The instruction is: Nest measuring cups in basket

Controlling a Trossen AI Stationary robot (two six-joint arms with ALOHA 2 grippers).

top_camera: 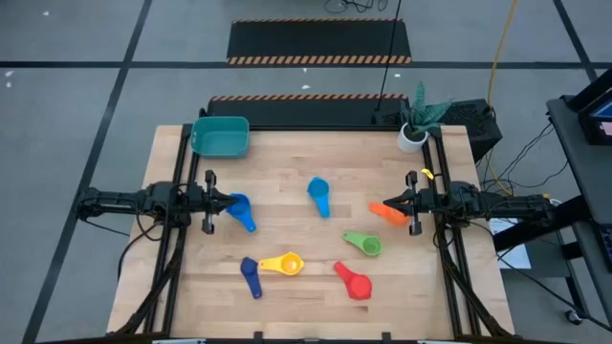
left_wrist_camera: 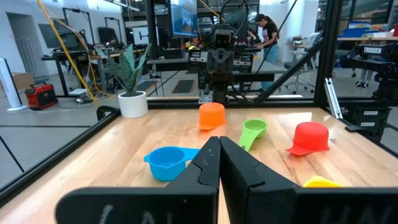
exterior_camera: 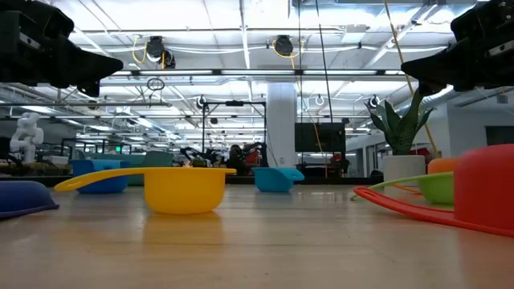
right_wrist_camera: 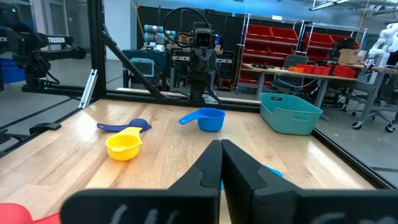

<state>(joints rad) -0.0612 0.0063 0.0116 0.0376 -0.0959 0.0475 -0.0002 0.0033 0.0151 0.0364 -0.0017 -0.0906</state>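
While nothing is being held:
Left gripper (top_camera: 228, 202): shut tight, empty, at the left side of the table, tip just over the blue cup (top_camera: 240, 209).
Right gripper (top_camera: 396, 204): shut tight, empty, at the right side, tip just over the orange cup (top_camera: 389, 212).
Basket (top_camera: 221, 136): teal, far left corner of the table (top_camera: 287, 162), nothing inside, well apart from every cup.
Light blue cup (top_camera: 318, 194): middle of the table, alone.
Green cup (top_camera: 364, 243): near the right side, just in front of the orange one.
Red cup (top_camera: 353, 282): front, near the green one.
Yellow cup (top_camera: 284, 263): front middle, handle touching the dark blue cup (top_camera: 251, 276).
Plant pot (top_camera: 413, 137): white, far right corner, leafy.
In the way: nothing between the cups and the basket.
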